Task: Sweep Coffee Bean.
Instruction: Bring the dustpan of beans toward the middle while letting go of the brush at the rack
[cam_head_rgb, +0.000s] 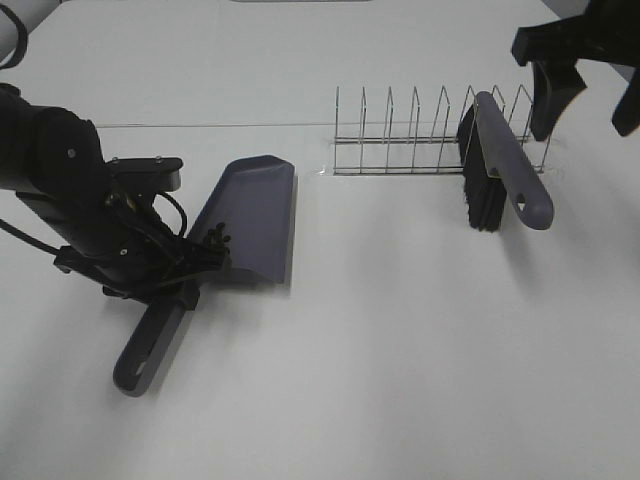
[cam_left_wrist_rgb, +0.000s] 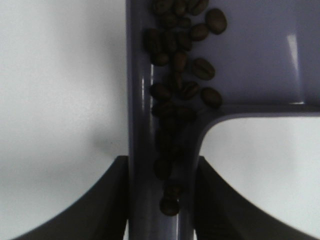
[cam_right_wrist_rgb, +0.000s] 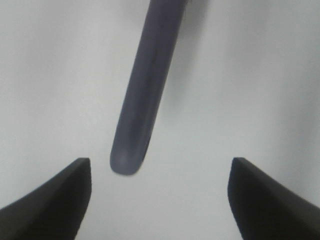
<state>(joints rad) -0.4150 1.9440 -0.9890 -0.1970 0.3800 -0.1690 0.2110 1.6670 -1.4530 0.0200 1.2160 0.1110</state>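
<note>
Left gripper (cam_head_rgb: 186, 266) is clamped narrow on the neck of the dustpan (cam_head_rgb: 250, 212), where pan meets handle; in the left wrist view its two dark fingers (cam_left_wrist_rgb: 107, 205) press against either side of the grey-purple handle channel. Right gripper (cam_head_rgb: 590, 100) hangs spread wide at the far right, holding nothing; in the right wrist view its fingers (cam_right_wrist_rgb: 50, 205) stand well apart on both sides of the rounded end of the brush handle (cam_right_wrist_rgb: 142, 95), without touching it.

A white table (cam_head_rgb: 420, 360) carries everything. At its far side stands a wire dish rack (cam_head_rgb: 400, 140) with upright loops. The dustpan lies on the left, mouth toward the rack, handle toward the near edge; whether it sits flat I cannot tell. The brush (cam_head_rgb: 508, 165) leans against the rack's right end, black bristles (cam_head_rgb: 480, 195) to the left of its grey handle.

The coffee beans (cam_left_wrist_rgb: 182, 65) are inside the dustpan, gathered at its rear corner and trailing down the handle channel between the left fingers; from the high camera they show as a small dark cluster (cam_head_rgb: 216, 238).
</note>
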